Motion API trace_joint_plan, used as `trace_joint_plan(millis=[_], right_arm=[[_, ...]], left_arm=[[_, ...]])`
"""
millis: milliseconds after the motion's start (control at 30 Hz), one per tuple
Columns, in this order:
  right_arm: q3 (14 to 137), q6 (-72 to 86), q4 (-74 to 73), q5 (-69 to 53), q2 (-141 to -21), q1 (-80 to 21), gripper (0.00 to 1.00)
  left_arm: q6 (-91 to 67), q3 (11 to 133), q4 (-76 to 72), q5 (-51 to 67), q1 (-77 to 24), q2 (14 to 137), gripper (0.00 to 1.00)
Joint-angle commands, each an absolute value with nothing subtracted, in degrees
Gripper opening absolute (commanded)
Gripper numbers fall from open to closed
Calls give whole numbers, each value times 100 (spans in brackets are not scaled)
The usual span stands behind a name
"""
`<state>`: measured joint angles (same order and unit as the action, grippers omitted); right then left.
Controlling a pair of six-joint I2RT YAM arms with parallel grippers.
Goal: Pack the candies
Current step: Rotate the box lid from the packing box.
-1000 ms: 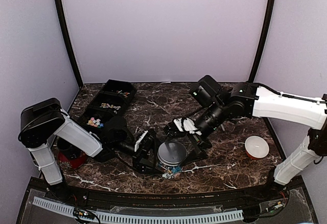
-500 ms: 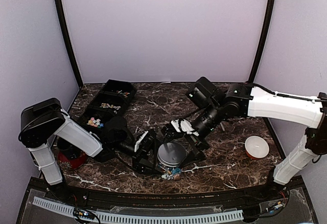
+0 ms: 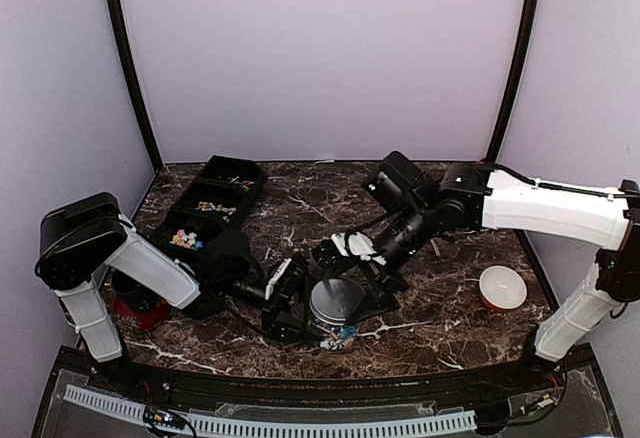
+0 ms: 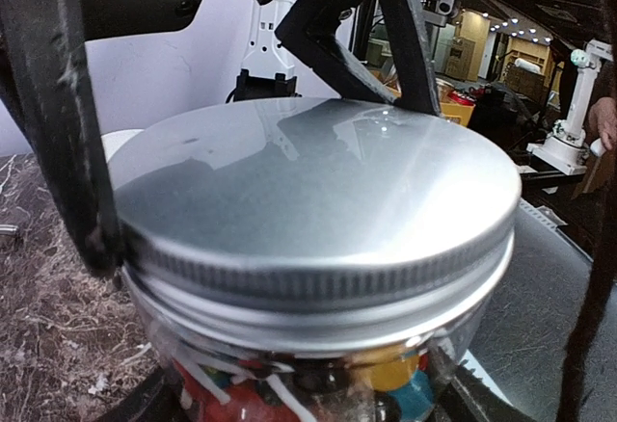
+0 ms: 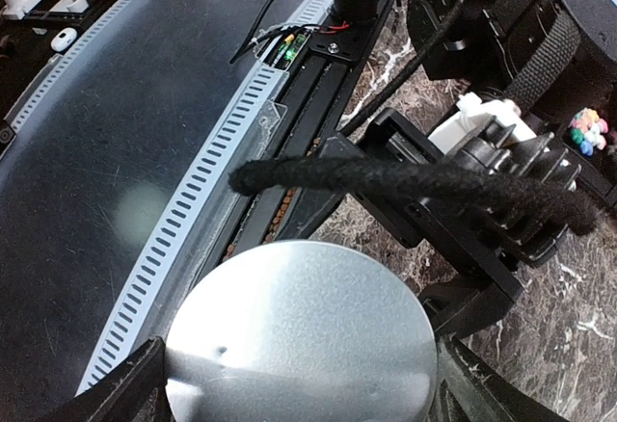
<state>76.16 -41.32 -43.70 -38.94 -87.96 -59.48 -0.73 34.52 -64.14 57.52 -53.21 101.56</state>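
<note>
Top external view puts the glass jar (image 3: 335, 316) at the near middle of the marble table (image 3: 450, 333), between the two arms, with its silver lid (image 3: 335, 300) on. Candies (image 3: 340, 335) in mixed colours show through the glass below the lid. The left gripper (image 3: 300, 306) reaches in from the left and clamps the jar; in the left wrist view its dark fingers (image 4: 58, 152) press against the jar just under the lid's rim. The right gripper (image 3: 345, 280) hangs over the lid with its jaws set wide; in the right wrist view its fingertips (image 5: 135, 388) sit at either side of the lid, but I cannot tell whether they grip it. More candies lie in a black compartment tray (image 3: 232, 173) at the back left. A white bowl (image 3: 502, 286) stands well apart on the right.
</note>
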Motion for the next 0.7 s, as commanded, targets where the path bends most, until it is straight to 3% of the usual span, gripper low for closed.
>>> trace_joint_plan(millis=[0,400,667], right_arm=[[7441,-3614,-3929,-3789,-8712,-5986,82],[7002,-2091,-3121,-2404,-8581,-5959,81],[6909,-857,-2602,-1489,-8546,-5941,81]], left_arm=[[-55,3379,-6643,4719,-5282,9809,69],[12,3115,-6476,2509,-5282,9516,69],[16,2978,-6741,1690,-5321,9426,69]])
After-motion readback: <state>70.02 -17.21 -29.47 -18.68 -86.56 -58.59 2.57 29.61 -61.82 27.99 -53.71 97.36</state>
